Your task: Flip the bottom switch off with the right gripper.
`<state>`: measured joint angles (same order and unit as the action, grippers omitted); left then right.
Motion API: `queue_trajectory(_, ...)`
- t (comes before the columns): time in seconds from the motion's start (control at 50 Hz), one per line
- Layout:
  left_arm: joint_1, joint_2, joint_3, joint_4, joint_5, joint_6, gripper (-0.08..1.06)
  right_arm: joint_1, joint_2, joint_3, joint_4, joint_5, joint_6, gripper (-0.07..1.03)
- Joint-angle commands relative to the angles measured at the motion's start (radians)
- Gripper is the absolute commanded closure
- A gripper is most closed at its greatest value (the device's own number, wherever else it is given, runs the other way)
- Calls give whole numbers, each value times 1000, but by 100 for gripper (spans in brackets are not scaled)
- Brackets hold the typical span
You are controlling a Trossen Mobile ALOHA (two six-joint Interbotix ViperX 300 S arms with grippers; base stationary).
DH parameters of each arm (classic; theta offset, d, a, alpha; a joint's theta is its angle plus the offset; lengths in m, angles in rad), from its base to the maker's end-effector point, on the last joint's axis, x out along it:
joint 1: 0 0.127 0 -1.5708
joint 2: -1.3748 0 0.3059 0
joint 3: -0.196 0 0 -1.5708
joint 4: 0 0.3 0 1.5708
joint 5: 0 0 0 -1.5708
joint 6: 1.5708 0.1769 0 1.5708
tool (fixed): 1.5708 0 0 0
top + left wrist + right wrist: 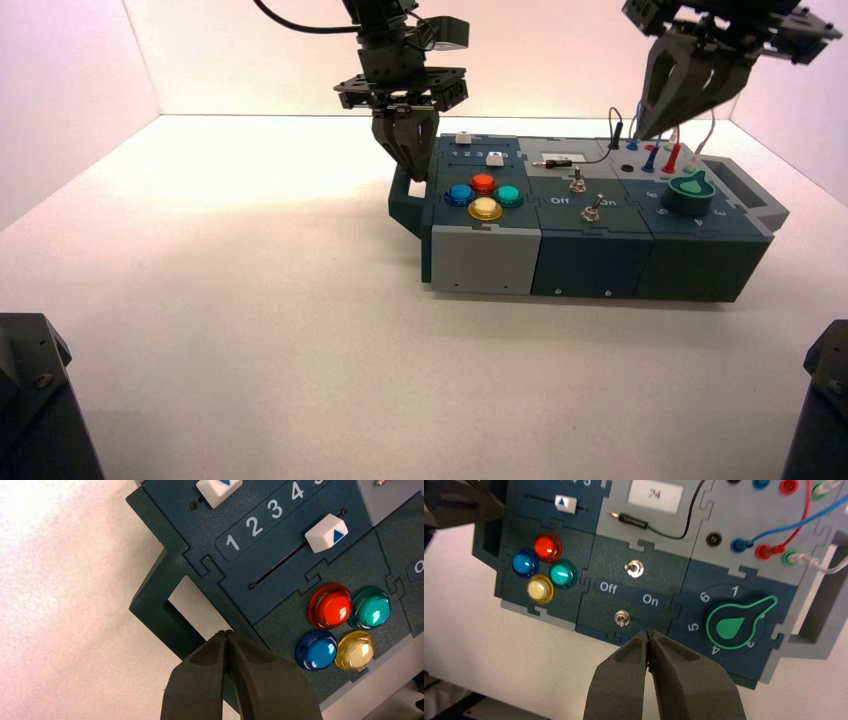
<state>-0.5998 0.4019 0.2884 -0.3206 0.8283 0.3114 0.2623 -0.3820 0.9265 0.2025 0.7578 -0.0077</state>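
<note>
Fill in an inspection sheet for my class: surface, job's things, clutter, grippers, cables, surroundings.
Surface: pale table under the box.
Job's things: bottom switch, silver, on dark panel near the box's front; setting cannot be told.
Clutter: black plug lying on grey panel.
Grippers: right above the box, shut; left by the box's left handle, shut.
Cables: red, blue and white wires plugged in at right.
Surroundings: pale walls.
</note>
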Motion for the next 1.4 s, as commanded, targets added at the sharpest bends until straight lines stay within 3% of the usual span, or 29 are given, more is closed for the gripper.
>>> queue_trajectory(0.02, 2, -2, -29, 3, 2, 3, 101, 0, 6, 2, 6, -9, 3, 98)
queue_trajectory(0.44, 2, 29, -48, 2, 9, -2, 101, 38, 34, 67, 48, -48, -2, 98)
queue_trajectory(0.62, 0, 31, -48, -6, 14, -2, 101, 61, 86, 46, 55, -52, 0, 98)
queue_trajectory(0.82, 0, 29, -49, -6, 15, -2, 101, 63, 133, 40, 51, -109, -2, 98)
queue_trajectory(1.0, 0, 31, -58, -6, 17, -2, 101, 66, 201, 9, 48, -109, -14, 98)
queue_trajectory(1.24, 0, 32, -60, -8, 18, -2, 101, 127, 233, -40, 55, -107, -6, 98)
queue_trajectory(1.4, 2, 34, -60, -8, 20, -2, 101, 133, 261, -71, 55, -95, -3, 98)
